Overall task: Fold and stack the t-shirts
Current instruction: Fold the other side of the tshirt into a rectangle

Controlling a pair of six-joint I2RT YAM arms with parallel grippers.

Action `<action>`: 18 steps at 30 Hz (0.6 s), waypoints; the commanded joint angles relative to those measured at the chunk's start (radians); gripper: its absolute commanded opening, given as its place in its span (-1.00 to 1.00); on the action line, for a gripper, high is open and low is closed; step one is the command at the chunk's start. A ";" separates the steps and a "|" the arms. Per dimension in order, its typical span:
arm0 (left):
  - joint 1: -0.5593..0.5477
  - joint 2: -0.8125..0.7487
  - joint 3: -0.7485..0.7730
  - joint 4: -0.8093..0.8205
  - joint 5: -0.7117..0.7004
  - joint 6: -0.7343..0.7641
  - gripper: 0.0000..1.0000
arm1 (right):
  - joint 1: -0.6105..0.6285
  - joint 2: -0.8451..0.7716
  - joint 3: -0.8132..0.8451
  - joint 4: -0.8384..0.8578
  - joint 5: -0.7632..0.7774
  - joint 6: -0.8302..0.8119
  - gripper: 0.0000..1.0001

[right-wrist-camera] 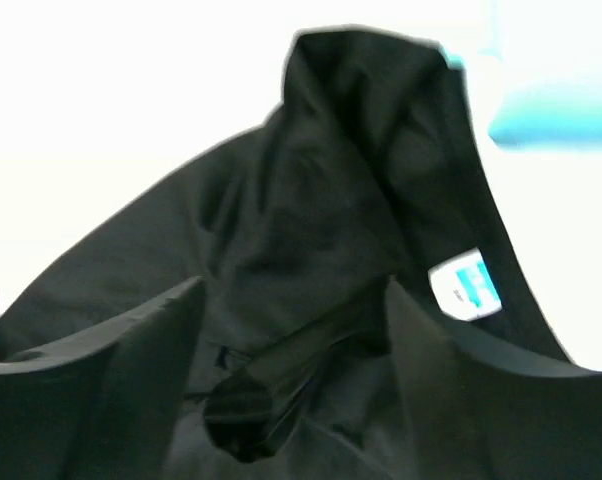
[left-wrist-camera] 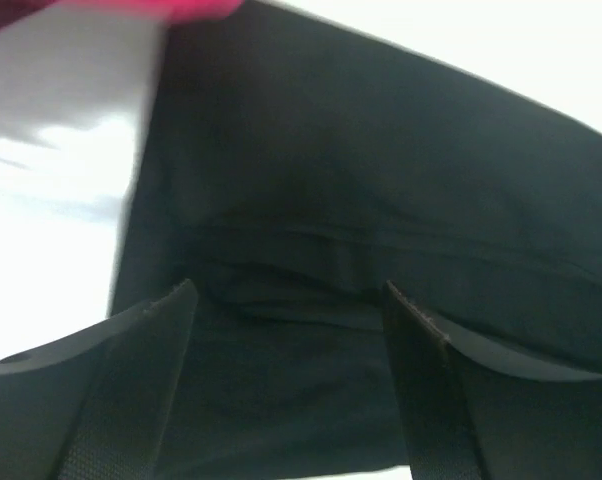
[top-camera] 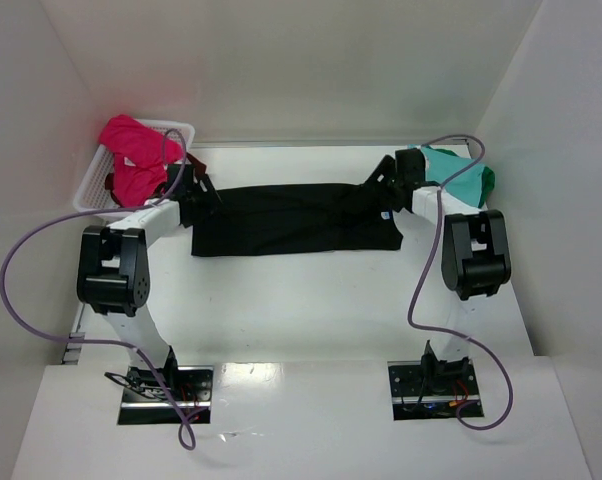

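- Two claws attend one garment: the black t-shirt (top-camera: 291, 222) lies flat in a long band, spanning from left claw (top-camera: 194, 192) to right claw (top-camera: 381, 186).
- Left claw: fingers spread, holding nothing; smooth cloth lies directly beneath and between them.
- Right claw: likewise spread, ungripped; bunched collar cloth sits between its fingers, the neck label (right-wrist-camera: 466, 285) just to its right.
- Recommendation: pinch all layers at matching edges, then lift both ends together, band taut, so the fold lands square.

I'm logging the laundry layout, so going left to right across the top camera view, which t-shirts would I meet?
magenta-pink t-shirt → black t-shirt → teal t-shirt
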 commanded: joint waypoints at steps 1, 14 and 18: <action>0.005 -0.076 0.055 0.092 0.155 0.059 0.70 | -0.004 -0.093 0.070 0.077 0.027 -0.110 0.75; -0.044 -0.188 0.082 0.111 0.371 0.154 0.78 | 0.065 -0.332 -0.143 0.019 -0.062 -0.184 -0.72; -0.097 -0.201 0.110 0.030 0.346 0.208 0.77 | 0.130 -0.288 -0.179 -0.060 -0.033 -0.212 -0.79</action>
